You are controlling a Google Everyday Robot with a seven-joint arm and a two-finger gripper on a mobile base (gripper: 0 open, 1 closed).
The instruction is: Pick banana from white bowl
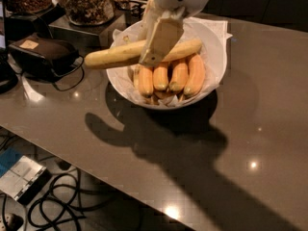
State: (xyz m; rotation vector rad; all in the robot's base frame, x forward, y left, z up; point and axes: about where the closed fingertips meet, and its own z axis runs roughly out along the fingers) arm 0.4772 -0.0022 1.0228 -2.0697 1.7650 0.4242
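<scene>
The long pale-yellow banana [115, 55] hangs level above the white bowl [214, 61], its left end sticking out past the bowl's left rim. My gripper [153, 42] comes down from the top of the camera view and is shut on the banana near its right end, one finger [160, 41] across its front. Several short orange-yellow bananas [169, 76] lie side by side in the bowl below it.
Glass jars of dark snacks [89, 4] stand on a box at the back left. A black case with a cable [41, 57] lies left of the bowl. The brown counter's front edge [96, 162] runs diagonally; cables lie on the floor below.
</scene>
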